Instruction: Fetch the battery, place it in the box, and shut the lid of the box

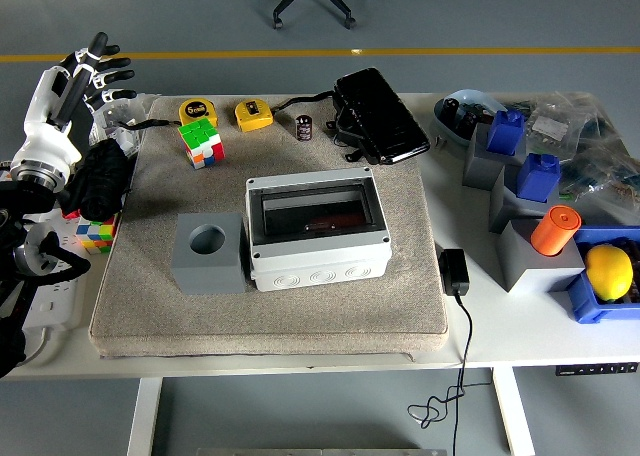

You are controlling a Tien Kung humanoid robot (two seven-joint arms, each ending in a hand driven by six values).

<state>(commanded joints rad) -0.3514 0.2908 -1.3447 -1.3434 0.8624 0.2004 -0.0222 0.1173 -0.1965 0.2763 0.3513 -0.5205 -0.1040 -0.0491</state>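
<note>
A small black cylindrical battery [304,127] stands upright on the beige mat near the table's far edge. A white box [316,227] with a dark see-through lid lies mid-mat, its lid down; a dark red shape shows through the lid. My left hand [85,74] is white, its fingers spread and empty, raised over the table's far left corner, well left of the battery. The right arm is out of view.
A colour cube [201,141], two yellow tape measures [254,113] and a black case [379,114] lie near the battery. A grey block with a round hole [208,252] sits left of the box. Bins with blue parts, an orange cylinder and a lemon [608,271] fill the right side.
</note>
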